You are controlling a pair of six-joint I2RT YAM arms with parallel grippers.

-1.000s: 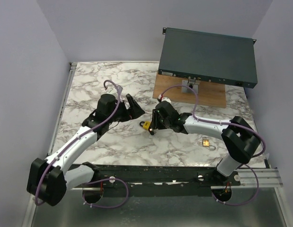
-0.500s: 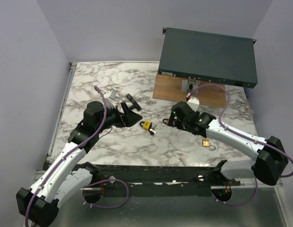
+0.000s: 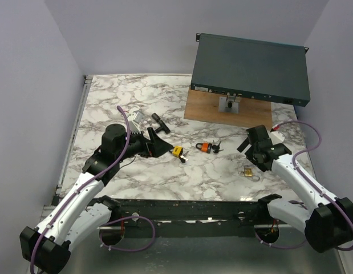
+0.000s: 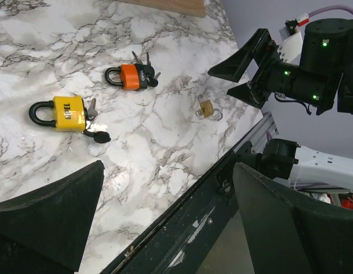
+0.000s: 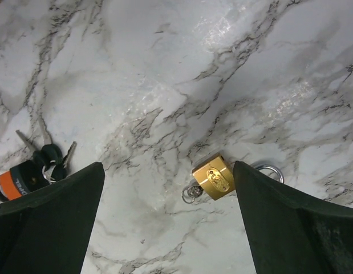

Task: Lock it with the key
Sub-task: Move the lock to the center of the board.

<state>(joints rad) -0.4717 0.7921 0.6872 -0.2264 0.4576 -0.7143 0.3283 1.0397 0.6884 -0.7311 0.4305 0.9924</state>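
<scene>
Both grippers stand open over the marble desk (image 3: 108,97). The yellow padlock (image 3: 177,151), keys at its base, lies free just right of the left gripper (image 3: 160,135). An orange padlock (image 3: 205,147) lies further right, and a brass padlock (image 3: 248,170) lies near the right gripper (image 3: 246,140).

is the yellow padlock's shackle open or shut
Shut: in the left wrist view both legs of its black shackle run into the yellow padlock, lying flat on the table.
</scene>
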